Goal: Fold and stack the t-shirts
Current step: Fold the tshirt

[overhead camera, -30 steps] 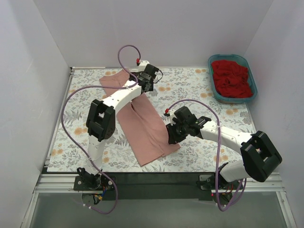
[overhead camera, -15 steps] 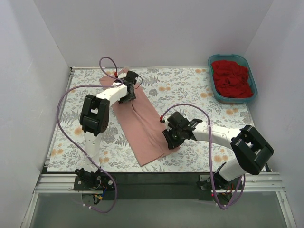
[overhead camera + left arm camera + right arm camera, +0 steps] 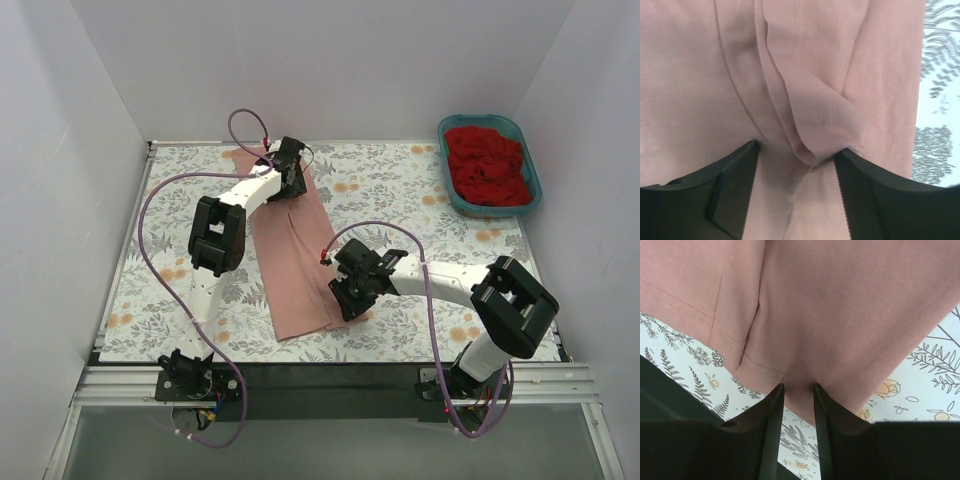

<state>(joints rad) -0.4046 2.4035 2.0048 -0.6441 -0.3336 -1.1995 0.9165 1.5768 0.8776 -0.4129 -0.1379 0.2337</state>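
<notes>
The salmon-pink t-shirt (image 3: 293,255) lies folded into a long narrow strip on the floral cloth, running from the far middle toward the near edge. My left gripper (image 3: 290,176) sits on its far end. In the left wrist view its jaws (image 3: 799,175) stand wide apart over a raised fold of pink cloth (image 3: 810,125). My right gripper (image 3: 345,297) is at the strip's near right corner, its jaws (image 3: 799,405) slightly open over the hem of the pink shirt (image 3: 840,315). The red t-shirt (image 3: 488,165) lies crumpled in the tub.
The teal oval tub (image 3: 480,119) stands at the far right corner. The grey-and-orange floral cloth (image 3: 420,190) covers the table. White walls close in the left, back and right. Purple cables loop above both arms.
Both grippers moved lower over the pink shirt. The strip swung from a diagonal to nearly straight and became narrower; the sleeve that stuck out at the far left still sticks out.
</notes>
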